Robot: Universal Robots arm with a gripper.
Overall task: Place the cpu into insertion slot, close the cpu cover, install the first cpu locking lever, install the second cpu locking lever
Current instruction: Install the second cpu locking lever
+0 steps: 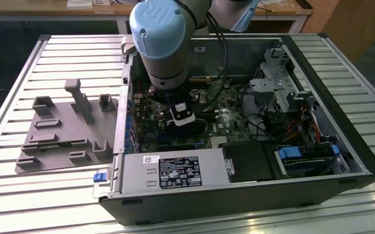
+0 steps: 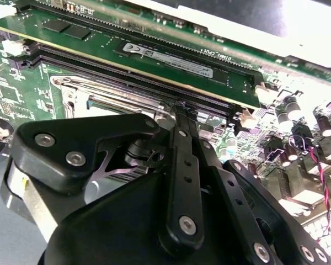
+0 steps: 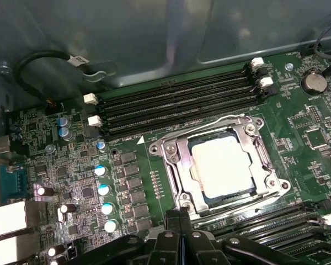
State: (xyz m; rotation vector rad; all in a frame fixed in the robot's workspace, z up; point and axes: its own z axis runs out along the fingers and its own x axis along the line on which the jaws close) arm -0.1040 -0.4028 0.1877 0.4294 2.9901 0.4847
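tool [image 3: 179, 218] fingers are pressed together with no gap between them, holding nothing, their tips hovering just at the 6 o'clock edge of the insertion slot [image 3: 157, 148] in the first wrist view. in the second wrist view the tool [image 2: 183, 110] shows as black linkage arms meeting at a point above the motherboard [image 2: 11, 88], close to a memory module [image 2: 154, 55] standing in its long slot.

the cpu [image 3: 219, 164] sits flat inside the insertion slot, its pale metal top facing up through the window of the cpu cover [image 3: 182, 165]. the cpu cover lies down over the chip, a silvery frame around it on all sides. thin metal locking levers [image 3: 248, 205] run along the frame's edges; whether they are latched i cannot tell.

at 12 o'clock of the slot in the first wrist view lie empty black memory slots [image 3: 176, 105] with white clips, and at 9 o'clock a cluster of small capacitors [image 3: 103, 190].

in the exterior view the arm [image 1: 161, 44] reaches down into an open computer case [image 1: 343, 161] lying on its side on a slatted desk [image 1: 18, 195], with the tool [image 1: 184, 122] low over the motherboard [image 1: 229, 119]. a grey fixture tray [image 1: 64, 131] rests on the desk at 9 o'clock of the case, just beside it.
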